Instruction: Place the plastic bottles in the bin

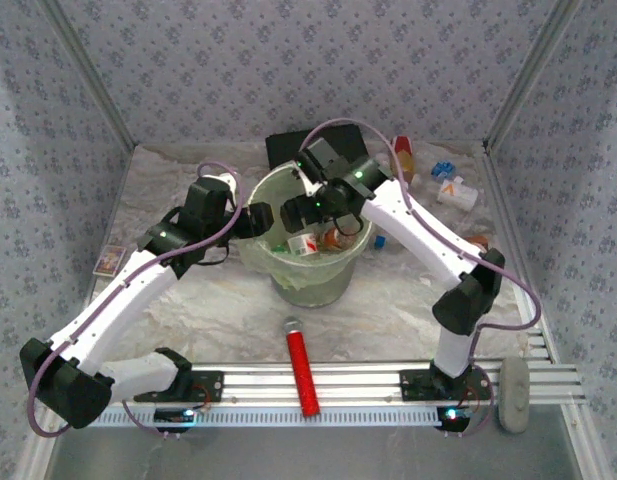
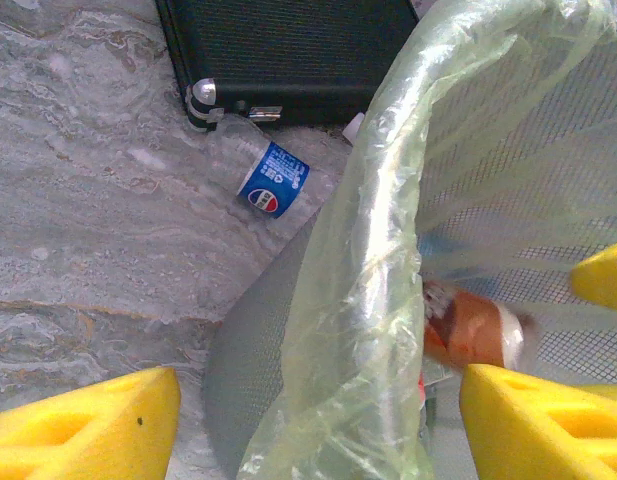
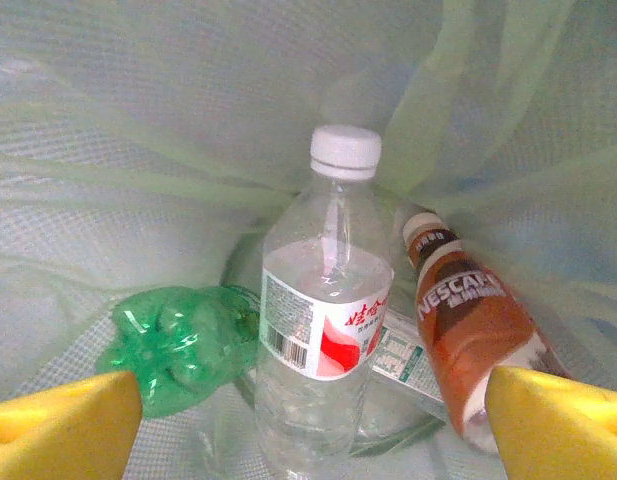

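The bin [image 1: 313,285], lined with a pale green bag, stands mid-table. My right gripper [image 1: 293,213] hangs open inside its mouth. In the right wrist view its yellow fingers [image 3: 63,430] stand wide on either side of a clear white-capped bottle [image 3: 328,330] without touching it. Beside that bottle lie a brown Nescafe bottle [image 3: 468,320] and a green bottle [image 3: 178,345]. My left gripper [image 1: 250,218] is open, its fingers [image 2: 83,425] straddling the bin's left rim [image 2: 378,250]. A clear Pepsi bottle [image 2: 268,180] lies on the table by the black case [image 2: 288,50].
Several more bottles [image 1: 403,155] [image 1: 456,190] lie at the back right of the table. A red cylinder [image 1: 301,365] rests near the front rail. The black case [image 1: 288,150] sits behind the bin. A small card [image 1: 111,258] lies at the left.
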Action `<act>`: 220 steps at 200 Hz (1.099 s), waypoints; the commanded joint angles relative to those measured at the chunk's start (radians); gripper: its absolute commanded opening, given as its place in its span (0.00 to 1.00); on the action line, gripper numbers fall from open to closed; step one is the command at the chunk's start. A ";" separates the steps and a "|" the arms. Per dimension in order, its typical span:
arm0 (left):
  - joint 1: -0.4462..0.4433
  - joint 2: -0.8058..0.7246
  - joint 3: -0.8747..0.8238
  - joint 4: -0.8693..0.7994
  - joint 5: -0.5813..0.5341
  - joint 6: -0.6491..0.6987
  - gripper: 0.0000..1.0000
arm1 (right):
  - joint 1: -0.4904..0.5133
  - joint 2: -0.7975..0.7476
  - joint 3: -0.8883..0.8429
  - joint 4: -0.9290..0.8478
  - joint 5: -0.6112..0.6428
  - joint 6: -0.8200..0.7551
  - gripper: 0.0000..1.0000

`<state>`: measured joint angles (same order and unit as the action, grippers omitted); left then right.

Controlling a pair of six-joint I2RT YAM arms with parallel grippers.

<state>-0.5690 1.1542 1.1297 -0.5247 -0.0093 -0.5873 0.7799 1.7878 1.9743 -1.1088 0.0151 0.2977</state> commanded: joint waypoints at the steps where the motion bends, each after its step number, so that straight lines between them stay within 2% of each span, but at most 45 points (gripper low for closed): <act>1: 0.007 0.008 0.016 -0.021 -0.008 0.018 0.74 | -0.029 -0.091 0.068 -0.070 0.009 -0.023 0.95; 13: 0.007 0.010 0.016 -0.020 -0.006 0.019 0.74 | -0.058 -0.120 0.076 -0.076 0.004 -0.018 1.00; 40: 0.007 0.010 0.017 -0.019 -0.005 0.019 0.74 | -0.138 -0.208 0.044 -0.053 -0.026 -0.001 1.00; 69: 0.007 0.008 0.015 -0.020 -0.006 0.021 0.75 | -0.300 -0.318 -0.057 0.030 -0.151 0.061 1.00; 92: 0.007 0.010 0.015 -0.018 -0.004 0.021 0.74 | -0.416 -0.367 -0.125 0.035 -0.104 0.091 1.00; 125: 0.007 0.010 0.018 -0.021 -0.001 0.024 0.74 | -0.618 -0.383 -0.258 0.048 -0.058 0.164 1.00; 141: 0.009 0.008 0.016 -0.020 -0.003 0.022 0.74 | -0.723 -0.387 -0.360 0.120 -0.098 0.189 1.00; 158: 0.009 0.011 0.016 -0.019 -0.001 0.021 0.74 | -0.837 -0.375 -0.459 0.184 -0.086 0.311 1.00; 171: 0.010 0.015 0.018 -0.017 -0.001 0.020 0.74 | -0.923 -0.369 -0.535 0.262 -0.105 0.322 1.00; 194: 0.010 0.022 0.022 -0.017 0.002 0.021 0.74 | -1.031 -0.357 -0.679 0.413 -0.146 0.385 1.00; 220: 0.010 0.025 0.022 -0.015 0.002 0.021 0.75 | -1.118 -0.307 -0.772 0.503 -0.209 0.460 1.00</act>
<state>-0.5629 1.1606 1.1336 -0.5232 -0.0086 -0.5846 -0.2855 1.4387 1.2629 -0.7464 -0.1257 0.6510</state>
